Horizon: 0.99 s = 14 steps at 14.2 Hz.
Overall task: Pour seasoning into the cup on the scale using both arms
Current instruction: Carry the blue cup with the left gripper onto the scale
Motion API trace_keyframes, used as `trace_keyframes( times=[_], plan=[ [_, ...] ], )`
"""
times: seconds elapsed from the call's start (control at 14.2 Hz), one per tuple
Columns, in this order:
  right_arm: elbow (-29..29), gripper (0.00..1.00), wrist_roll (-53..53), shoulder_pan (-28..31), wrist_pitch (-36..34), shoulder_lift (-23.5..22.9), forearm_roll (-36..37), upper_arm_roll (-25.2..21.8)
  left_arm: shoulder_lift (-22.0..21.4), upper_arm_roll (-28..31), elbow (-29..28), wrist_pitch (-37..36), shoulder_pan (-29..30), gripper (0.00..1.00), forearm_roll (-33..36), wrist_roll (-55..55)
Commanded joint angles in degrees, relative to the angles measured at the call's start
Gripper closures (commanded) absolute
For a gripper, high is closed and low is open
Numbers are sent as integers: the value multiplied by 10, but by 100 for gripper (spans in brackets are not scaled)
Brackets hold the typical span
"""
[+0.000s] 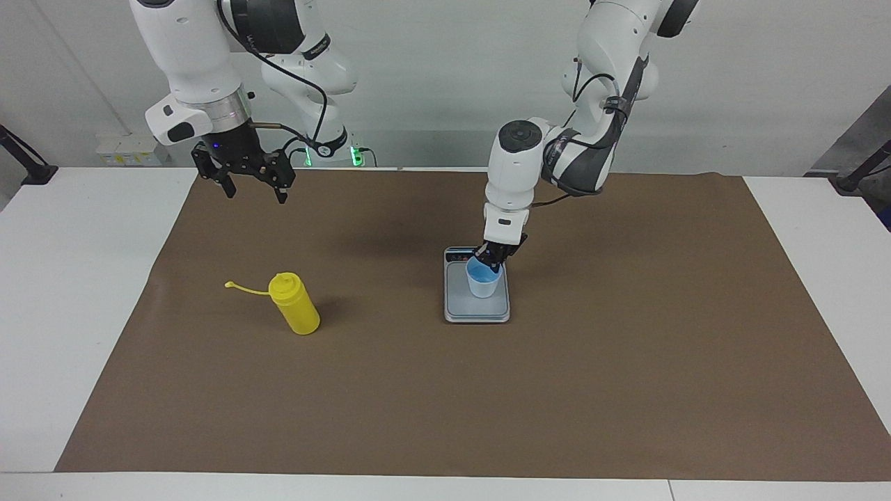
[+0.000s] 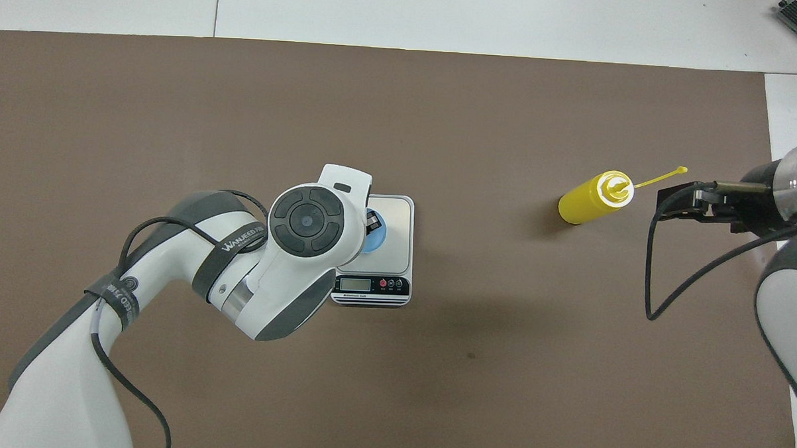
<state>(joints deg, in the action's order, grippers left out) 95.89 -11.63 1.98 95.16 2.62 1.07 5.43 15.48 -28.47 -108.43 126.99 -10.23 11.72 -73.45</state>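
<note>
The left hand (image 1: 493, 259) is down at the cup (image 1: 483, 280), pinching its rim on the side nearer the robots — the light-blue cup sits on the scale (image 1: 477, 306) in the middle of the brown mat (image 1: 626, 362) that covers the bench (image 1: 69, 292). The yellow seasoning bottle (image 1: 295, 304) stands on the mat toward the right arm's end, well apart from the scale. The right hand (image 1: 252, 189) waits — fingers spread — in the air over the mat's edge.
</note>
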Motion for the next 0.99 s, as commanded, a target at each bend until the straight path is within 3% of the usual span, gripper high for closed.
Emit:
trace_keyframes(
  times=[0.0, 0.21, 0.35, 0.71, 0.92],
  plan=[
    [11, 0, 10, 11, 7, 9, -12, 0, 22, 4, 7, 17, -3, 94, 22, -19],
    [12, 0, 10, 11, 8, 10, -12, 0, 23, 5, 12, 14, 0, 77, 22, -17],
    [12, 0, 12, 14, 7, 10, -12, 0, 31, 5, 32, 5, 1, 56, 22, -15],
    [49, 0, 114, 31, 39, 26, -15, 0, 49, 9, 111, -59, 5, 49, 23, -13],
    [97, 0, 221, 72, 84, 43, -75, 0, 48, 11, 162, -108, 13, 48, 23, -10]
  ],
)
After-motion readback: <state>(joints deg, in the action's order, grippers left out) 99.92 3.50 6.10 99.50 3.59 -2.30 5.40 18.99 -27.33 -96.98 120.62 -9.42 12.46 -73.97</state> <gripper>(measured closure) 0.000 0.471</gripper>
